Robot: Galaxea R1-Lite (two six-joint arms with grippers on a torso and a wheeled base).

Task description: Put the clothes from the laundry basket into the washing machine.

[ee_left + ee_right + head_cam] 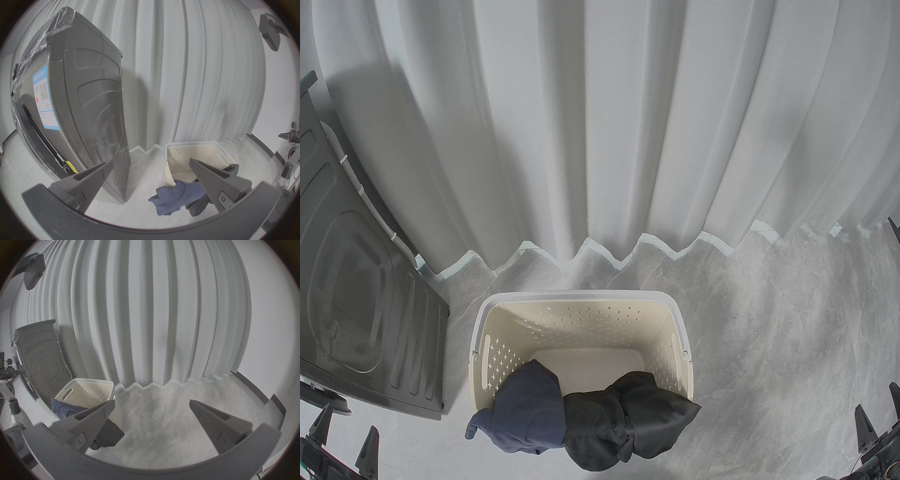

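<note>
Clothes [600,420] over basket [581,295] rim, outside jaws

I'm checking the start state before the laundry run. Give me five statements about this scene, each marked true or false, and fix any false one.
1. The laundry basket stands on the floor in front of the curtain. True.
2. The blue garment and the dark garment lie flat on the basket's bottom. False: both hang over its near rim.
3. The washing machine stands on the robot's right of the basket. False: it stands on the robot's left.
4. The left tool and the right tool are both open and empty. True.
5. Of the two garments, the blue one is nearer the washing machine. True.
</note>
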